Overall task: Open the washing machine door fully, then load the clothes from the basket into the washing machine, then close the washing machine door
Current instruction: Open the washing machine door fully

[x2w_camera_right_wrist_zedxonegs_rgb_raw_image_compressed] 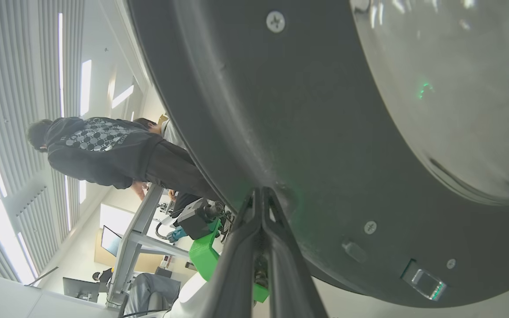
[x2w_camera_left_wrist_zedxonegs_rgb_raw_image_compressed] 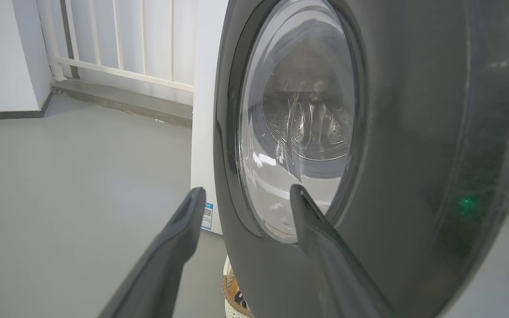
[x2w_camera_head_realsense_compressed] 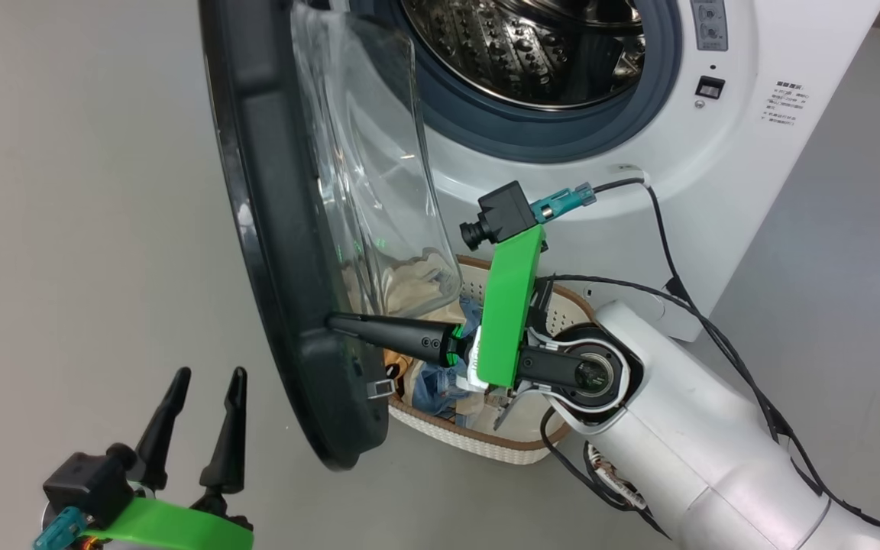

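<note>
Left claw (x2w_camera_head_realsense_compressed: 209, 376) hovers open and empty beside the washing machine door (x2w_camera_head_realsense_compressed: 272, 229), which is swung wide, perhaps not fully. Right claw (x2w_camera_head_realsense_compressed: 337, 322), closed, touches its inner rim. Clothes (x2w_camera_head_realsense_compressed: 432, 386) lie in the basket (x2w_camera_head_realsense_compressed: 486, 447) before the washing machine (x2w_camera_head_realsense_compressed: 638, 176); loading and closing remain.

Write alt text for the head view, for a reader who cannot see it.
The right gripper, fingers shut, touches its tip to the inner rim of the open washing machine door. The basket of clothes sits on the floor in front of the washing machine, and the left gripper hovers open at lower left.
</note>
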`<state>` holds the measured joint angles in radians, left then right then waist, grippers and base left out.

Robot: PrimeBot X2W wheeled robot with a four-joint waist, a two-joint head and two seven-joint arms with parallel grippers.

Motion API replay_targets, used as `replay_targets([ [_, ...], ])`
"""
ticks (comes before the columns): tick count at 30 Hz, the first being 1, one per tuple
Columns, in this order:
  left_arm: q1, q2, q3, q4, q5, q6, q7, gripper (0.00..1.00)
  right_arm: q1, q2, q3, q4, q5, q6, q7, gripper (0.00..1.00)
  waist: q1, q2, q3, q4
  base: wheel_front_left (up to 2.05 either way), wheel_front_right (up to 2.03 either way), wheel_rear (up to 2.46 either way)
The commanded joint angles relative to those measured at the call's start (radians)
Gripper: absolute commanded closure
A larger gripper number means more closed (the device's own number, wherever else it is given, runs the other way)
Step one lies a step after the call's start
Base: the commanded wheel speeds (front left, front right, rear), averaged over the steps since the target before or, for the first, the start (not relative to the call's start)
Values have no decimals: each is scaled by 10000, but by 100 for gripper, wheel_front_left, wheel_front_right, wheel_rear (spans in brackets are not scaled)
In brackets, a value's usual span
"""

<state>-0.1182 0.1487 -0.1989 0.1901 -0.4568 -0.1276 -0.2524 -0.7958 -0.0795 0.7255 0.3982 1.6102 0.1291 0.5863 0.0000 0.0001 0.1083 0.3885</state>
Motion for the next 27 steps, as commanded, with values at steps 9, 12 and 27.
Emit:
replay_targets([
  [9,-246,331,386,-148,99,-31,-94,0,482,-117,-359,-136,-337,16,-371,56,0,-1,-137,-190,0,0,0],
  [12,-221,368,405,-151,100,-31,-94,0,587,-297,-420,-106,-443,16,-504,0,0,-1,-163,-277,0,0,0],
  [27,10,503,617,-129,134,-31,-94,0,1397,-1532,-639,105,-1039,16,-1697,0,0,-1,-395,-726,0,0,0],
])
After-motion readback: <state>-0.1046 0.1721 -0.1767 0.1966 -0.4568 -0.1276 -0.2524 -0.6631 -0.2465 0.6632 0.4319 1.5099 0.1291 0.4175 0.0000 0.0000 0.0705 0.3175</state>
